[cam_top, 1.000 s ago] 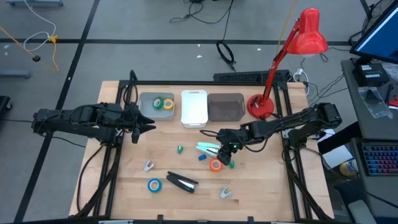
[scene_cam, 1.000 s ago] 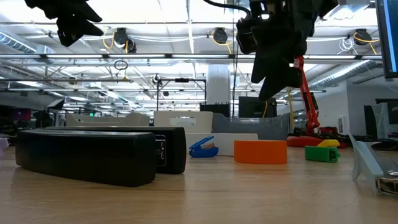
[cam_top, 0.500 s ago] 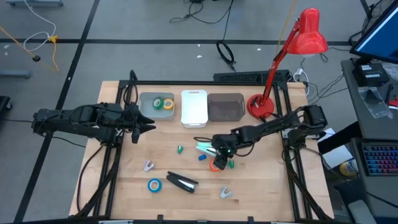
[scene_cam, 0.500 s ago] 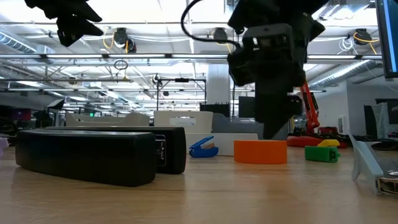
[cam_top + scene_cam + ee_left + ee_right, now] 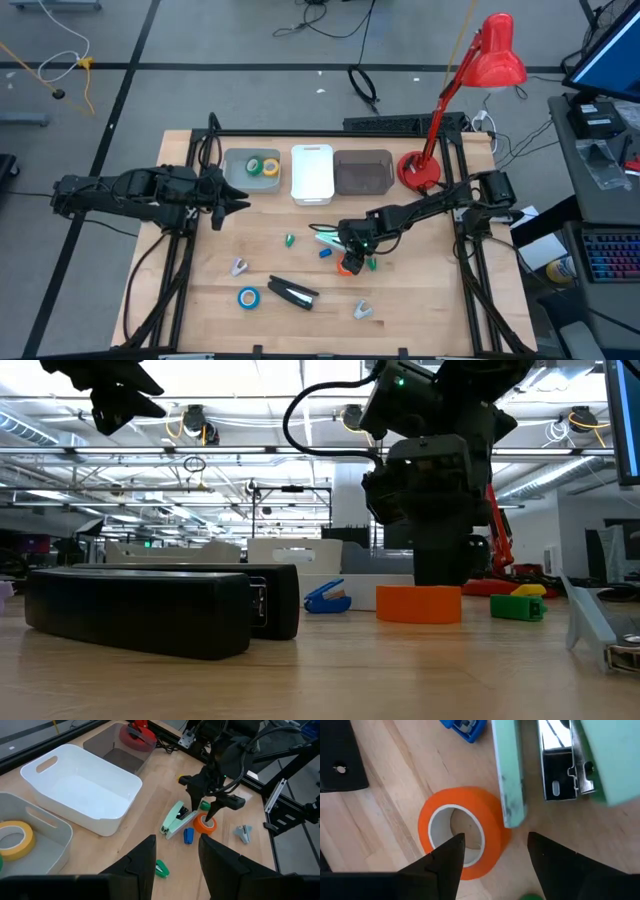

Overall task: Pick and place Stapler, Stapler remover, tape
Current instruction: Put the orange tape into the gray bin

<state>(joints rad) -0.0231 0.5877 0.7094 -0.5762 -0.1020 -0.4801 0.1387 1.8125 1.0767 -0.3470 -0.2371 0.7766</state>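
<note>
The orange-red tape roll [image 5: 346, 266] [image 5: 418, 603] [image 5: 490, 827] lies flat on the table beside a mint-green stapler [image 5: 328, 238] [image 5: 560, 760]. My right gripper [image 5: 350, 255] [image 5: 440, 575] [image 5: 492, 855] is open and low over the roll, pointing down. One finger is over the pale core and the other outside the wall, on the stapler's side. A black stapler [image 5: 292, 292] [image 5: 160, 610] and the blue tape [image 5: 248, 297] lie nearer the front. The yellow tape [image 5: 270, 167] and green tape [image 5: 254, 166] sit in the grey bin [image 5: 236, 178]. My left gripper [image 5: 240, 203] [image 5: 177, 865] waits open, raised at the table's left. My right gripper comes at the orange-red roll from above with its fingers astride the wall [image 5: 492, 835] on the stapler's side. The roll lies flat on the table. I cannot tell whether the fingers touch it.
A white bin [image 5: 312, 190] and a dark bin [image 5: 362, 185] stand beside the grey one at the far side, with a red lamp [image 5: 420, 170] to their right. Grey staple removers [image 5: 239, 266] [image 5: 362, 311] and small blue [image 5: 326, 253] and green [image 5: 289, 240] bits lie scattered about.
My right gripper has moved a little toward the table's left and near edge and come down, from well above the orange-red roll to just over it. The roll and the staplers have stayed in place.
</note>
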